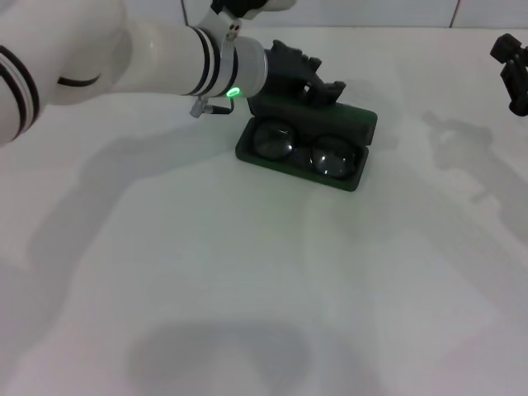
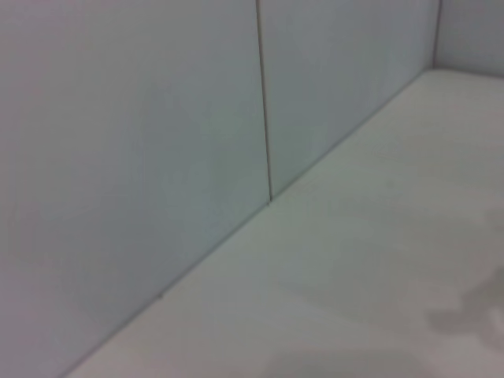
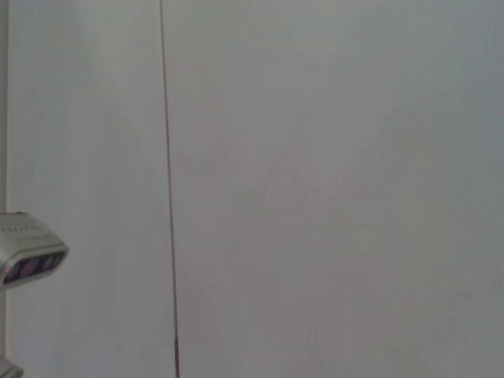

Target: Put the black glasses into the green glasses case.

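The green glasses case stands open on the white table in the head view, its lid raised at the far side. The black glasses lie inside the case's lower half, both lenses facing up. My left gripper is at the far upper edge of the lid, right behind the case; the left arm reaches in from the left. My right gripper hangs at the far right edge of the view, well away from the case. Neither wrist view shows the case or the glasses.
The white table spreads around the case. A pale panelled wall bounds its far side; the right wrist view shows only wall and a grey device at one edge.
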You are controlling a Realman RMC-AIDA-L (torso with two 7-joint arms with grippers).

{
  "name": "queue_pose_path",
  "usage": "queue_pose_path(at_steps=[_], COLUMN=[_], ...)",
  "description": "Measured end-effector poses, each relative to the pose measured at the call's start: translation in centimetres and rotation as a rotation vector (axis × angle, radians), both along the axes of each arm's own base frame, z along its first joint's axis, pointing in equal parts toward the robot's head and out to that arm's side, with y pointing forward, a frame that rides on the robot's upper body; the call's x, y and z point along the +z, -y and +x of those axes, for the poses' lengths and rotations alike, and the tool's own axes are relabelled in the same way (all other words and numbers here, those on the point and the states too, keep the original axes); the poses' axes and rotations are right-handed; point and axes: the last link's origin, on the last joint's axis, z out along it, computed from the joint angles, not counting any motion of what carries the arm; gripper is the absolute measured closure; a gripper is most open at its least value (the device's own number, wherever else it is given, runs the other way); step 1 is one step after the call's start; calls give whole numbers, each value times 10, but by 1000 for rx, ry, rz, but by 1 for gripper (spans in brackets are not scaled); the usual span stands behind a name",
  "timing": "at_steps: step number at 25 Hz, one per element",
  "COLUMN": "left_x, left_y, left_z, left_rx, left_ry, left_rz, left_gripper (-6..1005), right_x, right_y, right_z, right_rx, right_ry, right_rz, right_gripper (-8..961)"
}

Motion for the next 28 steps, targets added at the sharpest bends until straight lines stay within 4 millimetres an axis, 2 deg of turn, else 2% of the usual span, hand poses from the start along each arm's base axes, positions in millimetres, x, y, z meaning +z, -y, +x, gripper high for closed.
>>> queue_pose_path(at_steps=[6,13,16,20,23,28], left_x=[-3,-3,-1,12,26,59], left_y=[6,19,22,29,43,85], left_z=[-8,-32,-36,-33,-24,-22], left_rx=[25,70,77,36,-59,-282], left_ry=[-34,-36,-19,75,197,433], left_rz=[-53,-83,-75,-39,-39,-126], left_gripper=[447,448,448,414,388,346], right_x=[2,3,4,3,0,-8], right_y=[1,-2,-2,-2,0,10], right_z=[3,1,0,-2,-4,-16], right_rx=[-5,0,5,15,38,158], right_ry=[3,12,14,17,33,76], right_rz=[4,4,5,5,-6,-75], right_gripper=[923,922,922,922,922,921])
